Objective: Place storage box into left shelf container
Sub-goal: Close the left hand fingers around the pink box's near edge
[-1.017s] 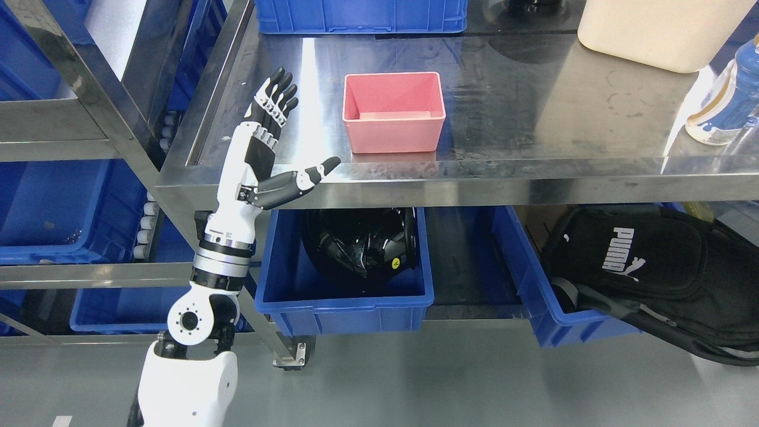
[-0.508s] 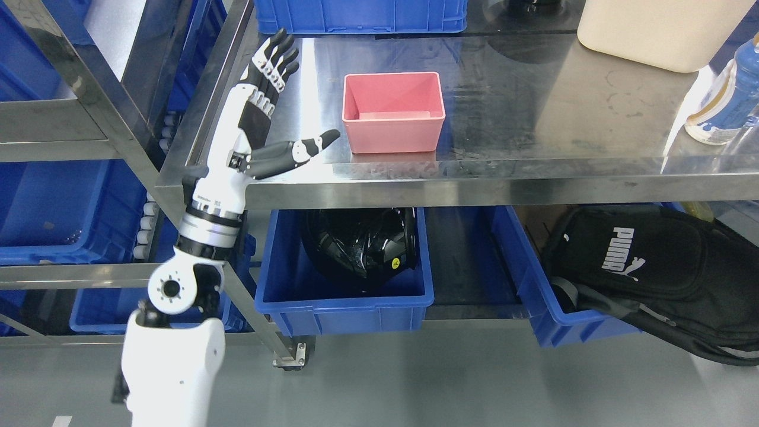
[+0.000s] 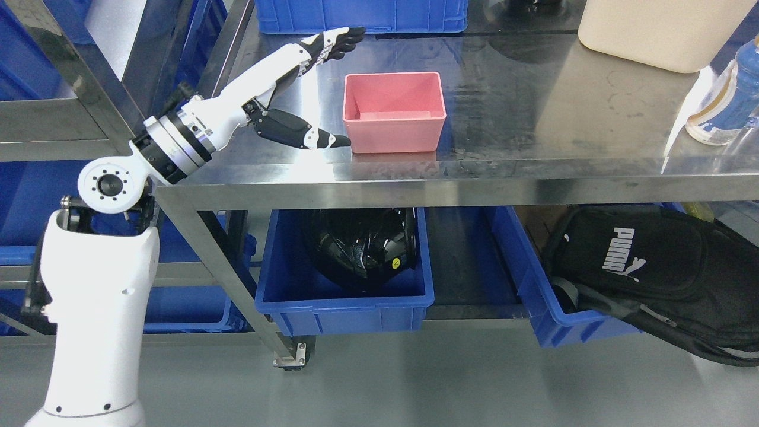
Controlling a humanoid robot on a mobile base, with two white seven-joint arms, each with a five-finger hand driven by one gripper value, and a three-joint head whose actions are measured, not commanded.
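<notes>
Left hand point(image 3: 296, 89) was spread wide, holding nothing, just left of the pink box point(image 3: 394, 111); thumb tip sat at the box's near left corner, fingers point(image 3: 335, 41) reached past its far left corner. Box stood upright on the steel bench point(image 3: 533, 118).

Steel shelf rack point(image 3: 415, 178) w/ reflections, grey floor point(image 3: 415, 385).

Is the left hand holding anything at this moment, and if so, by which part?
Nothing is held. The left hand is open beside the pink box, thumb tip near its front left corner and fingers past its back left corner, not closed on it.
</notes>
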